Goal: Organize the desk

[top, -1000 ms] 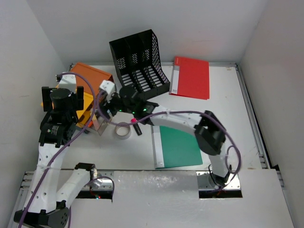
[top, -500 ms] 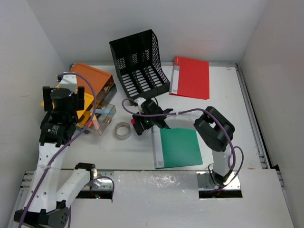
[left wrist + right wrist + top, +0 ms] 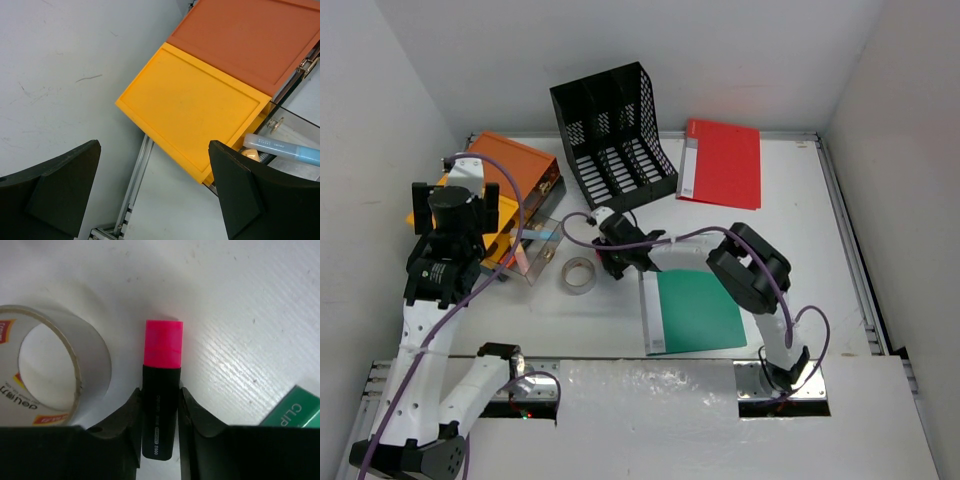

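Orange and yellow, the drawer box (image 3: 508, 168) sits at the far left of the desk (image 3: 800, 240), just left of the black mesh file rack (image 3: 615, 135). The left gripper (image 3: 155, 200) hangs above the box's yellow part, left of the rack and nearer the arm bases, with its jaws spread wide and nothing between them. In the left wrist view the white wall lies beyond the box edge. A clear drawer (image 3: 542, 245) stands pulled out of the box on the side toward the rack, and a light blue pen (image 3: 282, 149) lies inside it.

Straight in front of the rack's left corner, on the bare white top, lies a roll of clear tape (image 3: 579, 275), flat on its side with the hole facing up. Just right of it, in front of the rack, the right gripper (image 3: 615, 262) is down low at the desk surface. Its jaws are clamped on the black barrel of a pink highlighter (image 3: 162, 385), the pink cap sticking out past the fingertips and close beside the tape roll but not touching it.

A green folder (image 3: 698, 310) lies flat in front of the rack and slightly right. A red folder (image 3: 723, 163) lies flat just right of the rack, near the back wall.
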### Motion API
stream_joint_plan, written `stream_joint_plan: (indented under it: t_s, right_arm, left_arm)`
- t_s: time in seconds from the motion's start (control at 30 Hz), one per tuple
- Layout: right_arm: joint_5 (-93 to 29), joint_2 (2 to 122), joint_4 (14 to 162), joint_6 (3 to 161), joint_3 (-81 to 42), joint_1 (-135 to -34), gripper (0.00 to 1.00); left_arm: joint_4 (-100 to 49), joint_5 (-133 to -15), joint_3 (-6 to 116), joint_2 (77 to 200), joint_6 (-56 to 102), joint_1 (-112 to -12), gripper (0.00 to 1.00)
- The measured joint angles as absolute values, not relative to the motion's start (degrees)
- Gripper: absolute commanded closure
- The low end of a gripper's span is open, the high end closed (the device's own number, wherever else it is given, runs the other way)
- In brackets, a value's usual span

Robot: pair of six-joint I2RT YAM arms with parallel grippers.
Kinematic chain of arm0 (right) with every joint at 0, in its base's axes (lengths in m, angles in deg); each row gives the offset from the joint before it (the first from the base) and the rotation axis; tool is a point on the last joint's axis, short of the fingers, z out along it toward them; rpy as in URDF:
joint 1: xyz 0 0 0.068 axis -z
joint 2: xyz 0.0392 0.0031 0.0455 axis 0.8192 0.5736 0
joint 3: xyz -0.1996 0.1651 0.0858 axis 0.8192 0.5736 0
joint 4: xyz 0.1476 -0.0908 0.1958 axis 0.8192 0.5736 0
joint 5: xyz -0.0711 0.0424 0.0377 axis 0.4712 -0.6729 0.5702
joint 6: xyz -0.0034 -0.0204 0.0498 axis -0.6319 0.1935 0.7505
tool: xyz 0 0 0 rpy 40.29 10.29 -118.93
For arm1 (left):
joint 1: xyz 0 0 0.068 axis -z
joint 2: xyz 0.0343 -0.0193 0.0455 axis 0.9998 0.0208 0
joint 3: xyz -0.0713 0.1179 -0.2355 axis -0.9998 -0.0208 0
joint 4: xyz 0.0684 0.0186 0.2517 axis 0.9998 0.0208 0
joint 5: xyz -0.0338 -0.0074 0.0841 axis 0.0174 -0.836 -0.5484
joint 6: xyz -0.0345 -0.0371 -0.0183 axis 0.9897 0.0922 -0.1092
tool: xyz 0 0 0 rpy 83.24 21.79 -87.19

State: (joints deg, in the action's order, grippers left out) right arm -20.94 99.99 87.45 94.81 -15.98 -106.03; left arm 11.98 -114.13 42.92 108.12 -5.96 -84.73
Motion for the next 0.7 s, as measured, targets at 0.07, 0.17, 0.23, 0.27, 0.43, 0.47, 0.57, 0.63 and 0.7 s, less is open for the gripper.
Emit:
stream_joint_plan:
  t_s: [0.07,0.17,0.23,0.27,0.43,0.47,0.57,0.63,0.7]
  right_arm:
    - [-17.86,101.00,88.15,94.20,-17.53,-107.23,0.93]
    - [-14.25,100.98,88.19,93.91,-17.66,-108.37,1.00]
    - [-12.59,100.43,88.10,93.71,-17.01,-108.63,1.00]
    - [-11.85,99.78,88.13,93.45,-16.20,-108.61,1.00]
    - [-11.04,95.34,88.37,90.00,-14.93,-107.82,1.00]
    - [-11.30,94.20,88.19,89.02,-15.48,-107.62,1.00]
    - [-13.18,90.86,84.61,86.13,-18.10,-107.47,1.00]
    - [-15.96,89.35,80.98,84.45,-20.35,-107.58,1.00]
    - [-19.70,89.37,77.02,82.72,-23.67,-107.80,1.00]
  left_arm:
    - [11.96,-114.13,42.92,108.26,-6.03,-84.73,0.12]
    - [11.89,-114.13,42.85,108.63,-6.11,-84.73,0.12]
    - [11.74,-114.13,42.61,108.78,-6.14,-84.73,0.12]
    - [11.68,-114.13,42.44,108.78,-6.14,-84.73,0.12]
    - [11.61,-114.09,42.02,108.87,-6.14,-84.73,0.12]
    - [11.61,-114.09,42.02,108.87,-6.14,-84.73,0.12]
    - [11.61,-113.98,42.04,108.87,-6.14,-84.73,0.12]
    - [11.61,-114.00,42.04,108.87,-6.14,-84.73,0.12]
    - [11.61,-114.20,42.04,108.87,-6.11,-84.73,0.11]
